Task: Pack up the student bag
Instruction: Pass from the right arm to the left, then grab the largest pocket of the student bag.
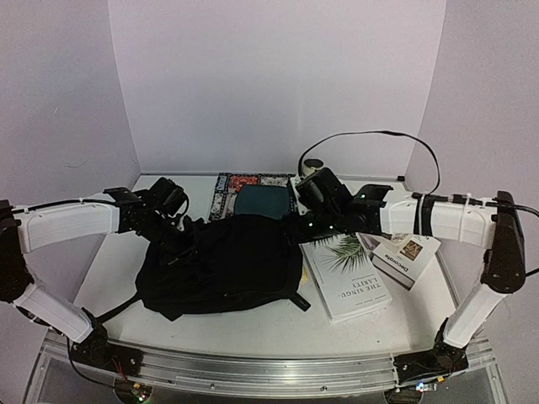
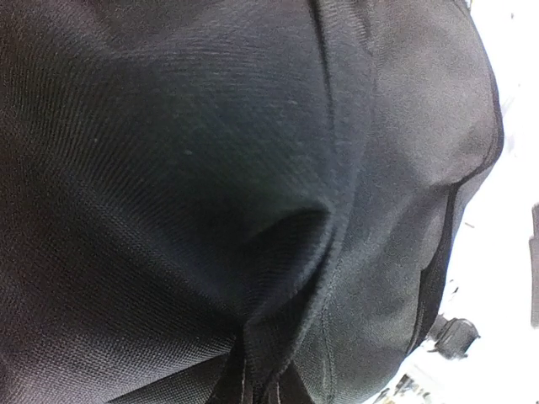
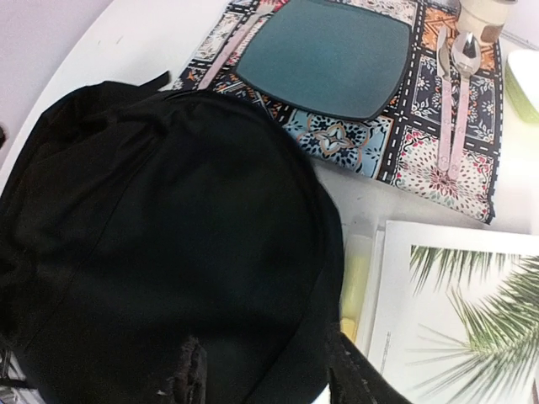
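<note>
Opening the student bag [image 1: 226, 265] looks like the step in hand. It lies mid-table, just left of a palm-cover book [image 1: 349, 271]. The left gripper [image 1: 175, 236] pinches its fabric; the right gripper [image 3: 269, 379] hangs over it, jaws apart. Next comes finding the zipper.

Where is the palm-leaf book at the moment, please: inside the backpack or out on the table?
Out. The palm-leaf book lies flat, cover up, on the table, beside the black backpack.
</note>
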